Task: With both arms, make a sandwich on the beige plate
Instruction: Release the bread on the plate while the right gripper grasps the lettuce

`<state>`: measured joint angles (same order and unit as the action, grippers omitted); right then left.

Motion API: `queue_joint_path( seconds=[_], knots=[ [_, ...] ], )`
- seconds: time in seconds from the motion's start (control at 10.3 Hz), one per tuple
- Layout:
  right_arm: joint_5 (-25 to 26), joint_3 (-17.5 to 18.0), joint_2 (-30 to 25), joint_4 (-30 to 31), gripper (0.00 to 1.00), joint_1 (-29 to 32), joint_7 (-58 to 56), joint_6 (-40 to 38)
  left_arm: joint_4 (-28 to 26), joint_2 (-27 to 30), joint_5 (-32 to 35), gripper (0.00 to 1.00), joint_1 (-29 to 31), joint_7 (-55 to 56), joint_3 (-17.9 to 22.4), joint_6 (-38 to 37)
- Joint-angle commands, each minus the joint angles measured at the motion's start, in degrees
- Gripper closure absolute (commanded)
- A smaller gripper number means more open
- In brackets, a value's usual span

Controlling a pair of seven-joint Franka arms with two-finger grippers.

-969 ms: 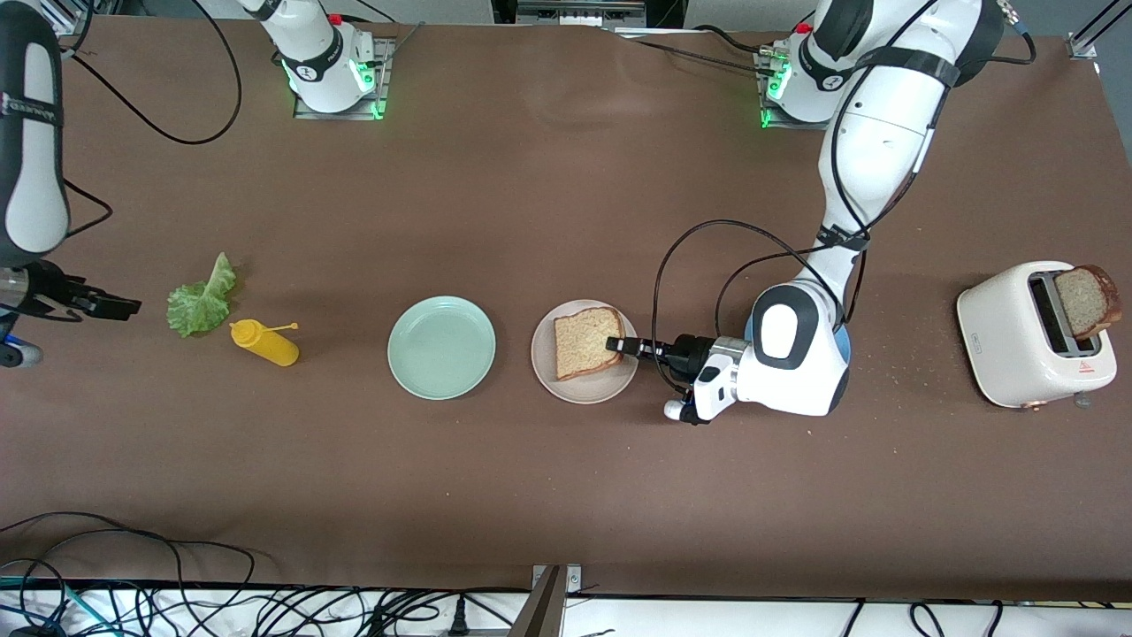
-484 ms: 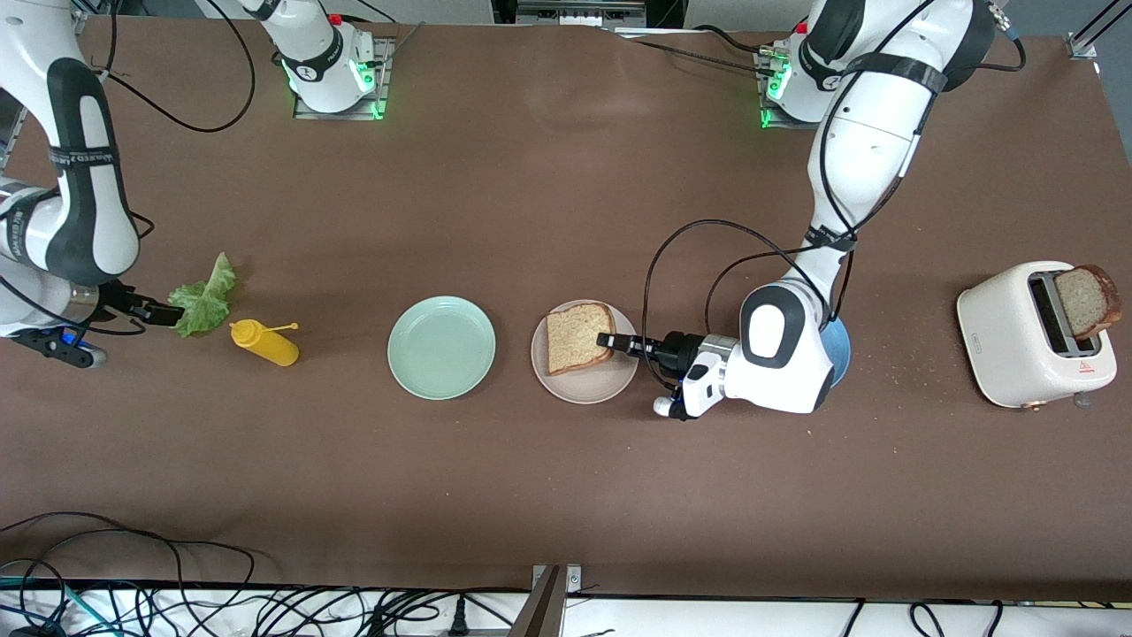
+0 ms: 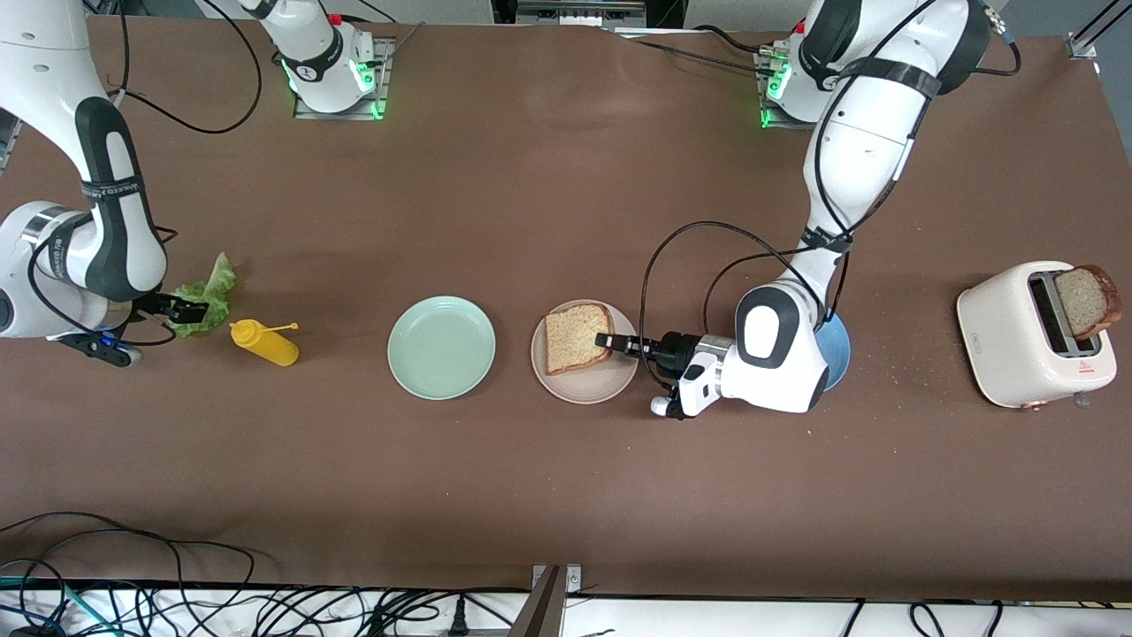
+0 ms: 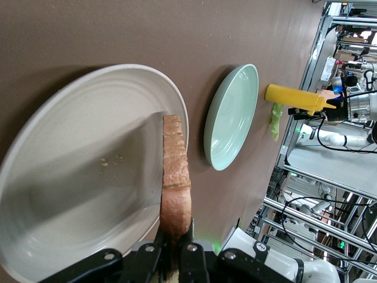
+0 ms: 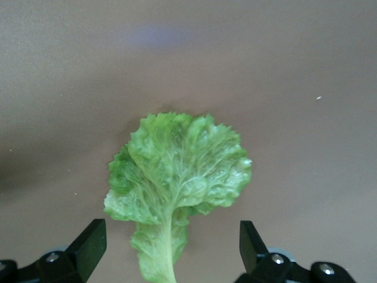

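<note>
Front view: left gripper [image 3: 605, 340] clamped on bread slice [image 3: 577, 337] edge, lowering it over beige plate [image 3: 591, 380] as sandwich base.
Left wrist view: slice tilted above plate.
Right wrist view: right gripper [image 5: 169, 247], jaws apart, straddles lettuce leaf [image 5: 179, 183] on table [image 5: 306, 71] for pickup.

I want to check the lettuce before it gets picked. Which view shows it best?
The right wrist view: the whole lettuce leaf lies flat between the open right gripper. The front view shows it partly covered; the left wrist view, only a distant sliver.

A robotics lab: metal racking [image 4: 330, 194] and loose cables [image 3: 177, 602] around the table [image 3: 566, 478].
</note>
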<state>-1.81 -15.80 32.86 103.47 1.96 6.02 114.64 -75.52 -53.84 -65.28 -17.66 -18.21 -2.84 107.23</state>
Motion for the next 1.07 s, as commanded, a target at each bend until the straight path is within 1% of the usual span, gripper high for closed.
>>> queue_joint_path(
  seconds=[0.0, 0.1, 0.29, 0.58, 0.68, 0.78, 0.97],
  knots=[
    [-2.40, 0.50, 0.97, 0.42, 0.00, 0.67, 0.22, 0.06, -0.42, 0.13, -1.52, 0.16, -0.89, -1.12, 0.82, 0.52],
    [-3.97, 0.50, 1.68, 0.42, 0.00, 0.59, 0.22, 0.49, -0.42, 0.13, -1.35, 0.10, -0.89, -0.95, 1.00, 0.52],
    [-4.16, 0.50, 2.65, 0.24, 0.00, 0.76, -0.13, 1.02, 0.02, 0.31, 1.98, 0.07, -0.97, -0.25, 1.00, 0.52],
    [-4.16, 0.50, 3.53, 0.33, 0.00, 1.47, -0.57, 2.78, -0.07, 1.01, 2.43, 0.06, -0.80, 2.11, 1.17, 0.43],
    [-4.16, 0.50, 3.62, 0.33, 0.13, 1.47, -0.66, 2.96, 0.37, 1.19, 4.17, 0.06, -0.80, 4.30, 1.17, 0.43],
    [-4.16, 0.50, 3.62, 0.33, 0.36, 1.47, -0.84, 2.96, 0.64, 1.45, 6.11, 0.06, -0.63, 6.41, 1.09, 0.43],
    [-4.16, 0.50, 3.62, 0.33, 0.74, 1.47, -1.89, 2.96, 0.64, 1.72, 6.30, 0.06, -0.45, 6.87, 1.17, -0.01]
  ],
)
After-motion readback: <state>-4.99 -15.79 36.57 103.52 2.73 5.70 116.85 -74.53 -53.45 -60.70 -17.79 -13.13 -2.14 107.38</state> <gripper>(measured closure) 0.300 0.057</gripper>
